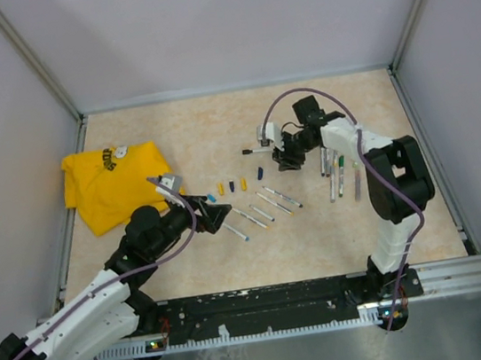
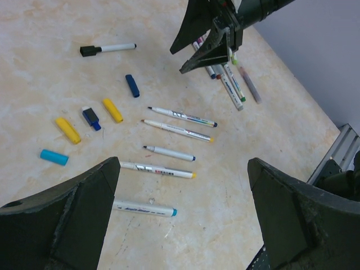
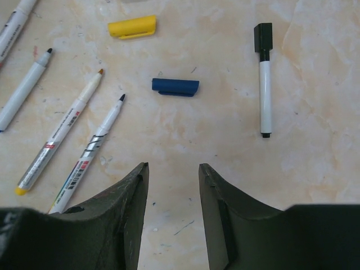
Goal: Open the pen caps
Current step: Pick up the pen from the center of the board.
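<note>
Left gripper (image 2: 183, 166) gapes wide, empty, above uncapped pens (image 2: 169, 153); right gripper (image 3: 173, 166) half-parted, empty, over bare tabletop (image 3: 315, 185) near the blue cap (image 3: 175, 86)

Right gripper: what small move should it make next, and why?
Probably ease toward the white marker, ahead and to the right in its wrist view. The right gripper is empty with jaws partly apart, and that marker seems to have its black cap on, while the pens at left lie uncapped.
</note>
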